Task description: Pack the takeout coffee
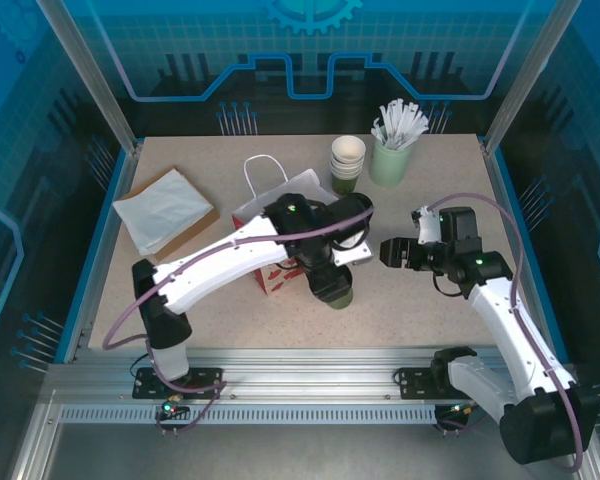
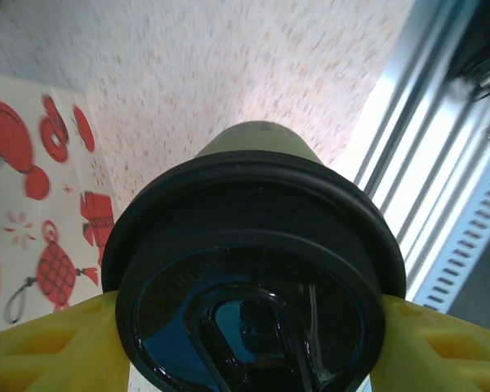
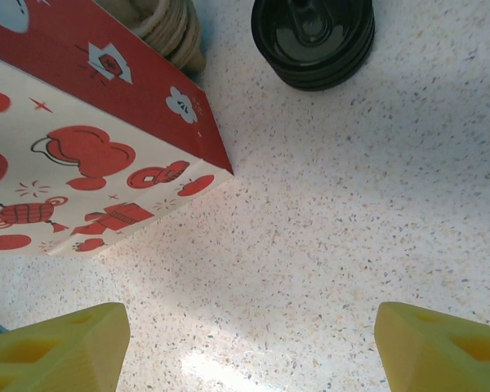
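- The takeout coffee (image 2: 253, 269) hangs above the table (image 1: 430, 310) just in front of the near right corner of the paper bag (image 1: 263, 215), under the outstretched left arm.
- The left gripper (image 1: 330, 283) sits over the cup from above. In the left wrist view one yellow finger (image 2: 49, 347) lies on each side of the black lid, and no gap shows between either one and the rim.
- I read that as jaws closed on the lid. How firmly they press, I cannot tell.
- Gripping at the lid makes sense, since it is the widest part and keeps the cup upright for a straight lift (a squeeze on the thin paper wall could buckle it).
- The base has left the table.
- The right gripper (image 3: 245, 343) hangs above bare table to the right of the cup. Its jaws are spread wide and hold nothing.
- It faces the bag's printed corner, probably so it can steady the bag or hold its mouth when the cup goes in.
- The bag is the likely destination and lies close beside the cup, so the carry should be short. The left arm hides much of the bag, so I cannot judge how open it is.
- The nested cups (image 1: 347, 160) and the pale green cup of sticks (image 1: 390, 160) stand at the far edge, well apart from the work.
- The risk I see is that the lid pops off if the lift pulls on the lid alone.
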Tool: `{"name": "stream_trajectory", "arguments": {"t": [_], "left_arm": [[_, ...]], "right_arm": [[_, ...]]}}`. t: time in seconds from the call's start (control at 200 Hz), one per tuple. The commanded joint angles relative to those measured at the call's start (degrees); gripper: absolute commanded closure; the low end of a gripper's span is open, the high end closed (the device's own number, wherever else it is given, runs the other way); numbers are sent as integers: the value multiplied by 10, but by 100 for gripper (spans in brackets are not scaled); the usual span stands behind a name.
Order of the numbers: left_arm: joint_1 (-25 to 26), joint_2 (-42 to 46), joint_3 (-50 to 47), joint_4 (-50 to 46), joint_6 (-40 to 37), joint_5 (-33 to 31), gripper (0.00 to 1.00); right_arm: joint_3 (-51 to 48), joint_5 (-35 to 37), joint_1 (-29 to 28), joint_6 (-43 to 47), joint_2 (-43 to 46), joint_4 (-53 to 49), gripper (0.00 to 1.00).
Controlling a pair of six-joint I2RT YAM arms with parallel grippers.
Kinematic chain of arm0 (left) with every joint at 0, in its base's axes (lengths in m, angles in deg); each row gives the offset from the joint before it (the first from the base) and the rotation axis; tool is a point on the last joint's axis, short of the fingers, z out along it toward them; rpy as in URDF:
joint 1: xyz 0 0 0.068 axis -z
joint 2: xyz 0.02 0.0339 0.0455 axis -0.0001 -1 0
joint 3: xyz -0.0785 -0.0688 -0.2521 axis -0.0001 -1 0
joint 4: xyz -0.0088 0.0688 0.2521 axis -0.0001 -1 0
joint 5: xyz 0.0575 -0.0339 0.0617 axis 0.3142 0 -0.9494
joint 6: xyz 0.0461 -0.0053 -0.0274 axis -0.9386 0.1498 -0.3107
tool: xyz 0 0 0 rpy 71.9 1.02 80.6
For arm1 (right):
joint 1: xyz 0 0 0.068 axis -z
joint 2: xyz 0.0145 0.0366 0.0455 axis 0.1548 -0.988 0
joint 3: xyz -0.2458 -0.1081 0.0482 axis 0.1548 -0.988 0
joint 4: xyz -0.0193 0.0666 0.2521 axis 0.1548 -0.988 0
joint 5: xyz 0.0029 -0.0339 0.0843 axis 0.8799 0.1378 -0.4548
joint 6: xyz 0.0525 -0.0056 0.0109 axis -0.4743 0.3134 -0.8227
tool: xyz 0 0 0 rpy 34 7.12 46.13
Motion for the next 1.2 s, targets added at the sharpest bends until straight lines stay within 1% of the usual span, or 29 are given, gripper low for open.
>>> {"name": "stream_trajectory", "arguments": {"t": [0.0,0.085,0.21,0.285,0.38,0.43,0.56,0.685,0.765,0.875,0.99,1.051,1.196], "left_arm": [[3,27,66,-26,-14,33,56],[3,27,128,-44,-24,29,57],[-6,16,223,-76,-42,-6,58],[-27,16,268,-76,-46,-4,59],[-60,31,292,-55,-48,-3,59],[-86,42,297,-45,-49,-1,59],[-158,69,298,-32,-46,-3,59],[-226,85,287,-51,-47,-7,59],[-265,96,260,-65,-53,-14,59],[-315,117,198,-71,-58,-12,59],[-324,128,163,-79,-69,5,59],[-324,126,161,-86,-70,14,59],[-324,117,158,-104,-77,13,60]], "right_arm": [[26,13,9,2,11,-23,20],[46,19,10,2,11,-27,20],[52,17,9,0,8,-26,20],[54,15,5,-1,4,-24,20],[60,20,-11,-2,-3,-21,20],[68,27,-26,-2,-8,-22,20],[102,46,-62,-1,-26,-22,20],[147,46,-87,-4,-62,-9,20],[186,45,-106,-4,-95,3,21],[246,38,-133,-2,-152,20,23],[315,39,-166,6,-220,14,25],[345,44,-182,12,-250,12,26],[406,55,-207,27,-313,-8,28]]}}
